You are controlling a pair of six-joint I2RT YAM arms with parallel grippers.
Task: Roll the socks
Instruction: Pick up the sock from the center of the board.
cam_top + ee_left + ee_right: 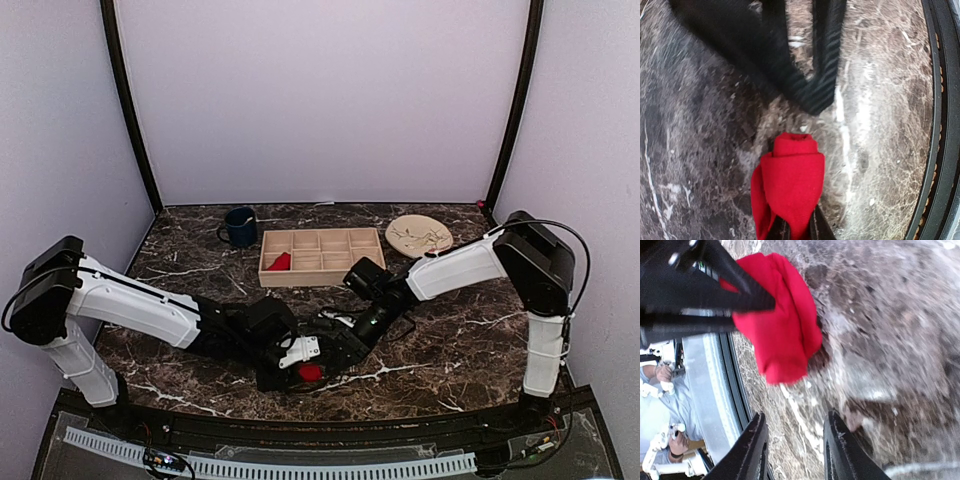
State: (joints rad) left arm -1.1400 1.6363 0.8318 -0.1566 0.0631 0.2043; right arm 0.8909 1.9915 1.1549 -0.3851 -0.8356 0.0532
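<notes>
Left gripper (800, 230) is seen clamped on the rolled red sock (790, 180), held just ahead of it; right gripper (796, 420), jaws spread and empty, is just beside. Roll should be gripped across its layers, lest it be unwound.

- The sock (790, 180) between my left fingers (725, 297) is red cloth, soft, finely knit and matt.
- The other sock (279, 262), in the tray (330, 281), looks like the same red cloth.
- The tray is pale bare wood, matt.
- My right fingers (752, 450) are black plastic with a dull sheen; one gripping face is ribbed.
- The table (470, 330) is dark brown marble-look stone with white veins, polished and shiny.
- The mug (240, 227) is dark blue and glossy.
- The plate (440, 241) is tan and matt.
- My arm shells (140, 300) are smooth white plastic.
</notes>
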